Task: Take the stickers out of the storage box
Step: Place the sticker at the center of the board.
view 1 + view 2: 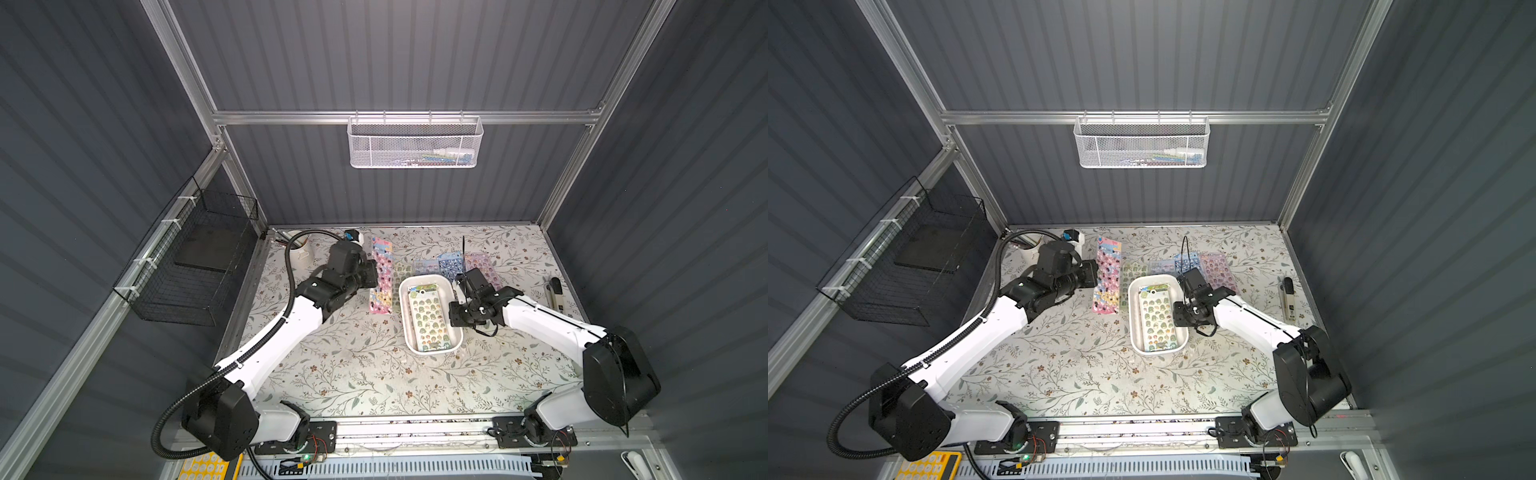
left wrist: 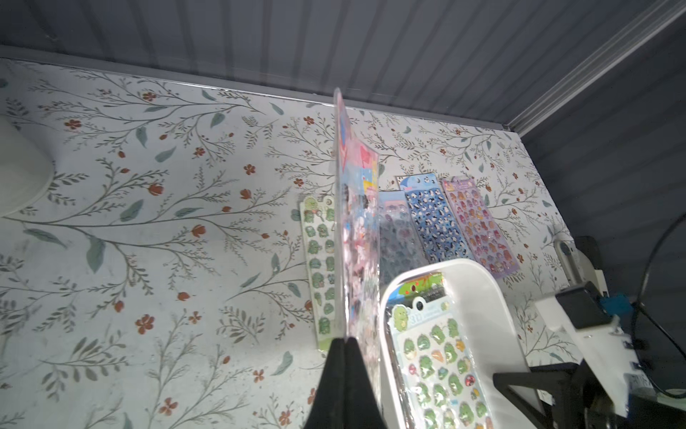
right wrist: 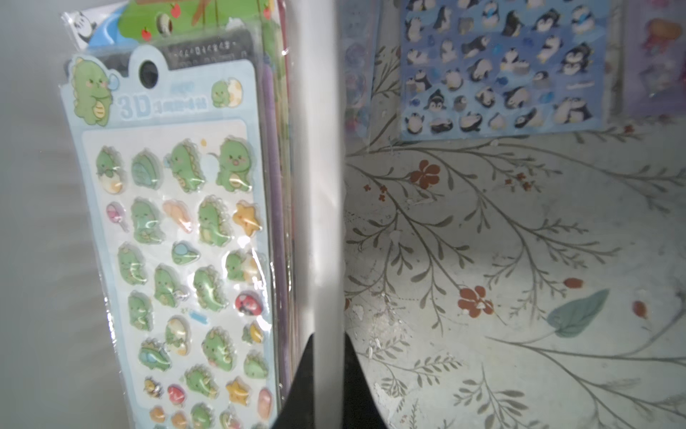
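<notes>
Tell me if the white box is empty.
Not empty. A dinosaur sticker sheet lies inside the box, with more sheets stacked beneath.

A white storage box [image 1: 403, 320] is seen on the flowery table [image 1: 353, 374], and stickers [image 1: 428, 320] are laid inside it. The far right part of its rim is touched by the right gripper [image 1: 456, 289]. Beside the box, a pink sticker sheet [image 1: 382, 299] is touched by the left gripper [image 1: 375, 275] on the side away from the box. More sheets [image 1: 451, 264] are spread flat behind the box. A white mesh basket [image 1: 415, 145] is hung on the back wall.
</notes>
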You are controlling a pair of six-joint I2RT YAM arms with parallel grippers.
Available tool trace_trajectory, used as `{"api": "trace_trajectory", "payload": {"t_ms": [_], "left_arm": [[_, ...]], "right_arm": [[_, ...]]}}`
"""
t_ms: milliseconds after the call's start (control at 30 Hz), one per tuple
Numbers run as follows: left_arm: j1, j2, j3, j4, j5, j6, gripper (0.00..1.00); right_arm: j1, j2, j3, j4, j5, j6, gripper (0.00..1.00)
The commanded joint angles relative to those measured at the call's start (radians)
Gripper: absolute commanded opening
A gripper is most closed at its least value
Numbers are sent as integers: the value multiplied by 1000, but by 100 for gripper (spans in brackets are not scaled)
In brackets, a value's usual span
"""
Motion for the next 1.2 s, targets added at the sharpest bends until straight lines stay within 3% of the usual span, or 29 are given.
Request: {"api": "trace_trajectory", "payload": {"t_ms": [0, 333, 1167], "left_arm": [[71, 5, 29, -37, 137, 59, 0], [164, 248, 97, 24, 266, 130, 0], [242, 593, 177, 147, 305, 130, 0]], "right_arm": [[-16, -34, 5, 8, -40, -11, 11], [-39, -70, -19, 35, -92, -13, 12], [-47, -190, -29, 4, -143, -47, 13]]}}
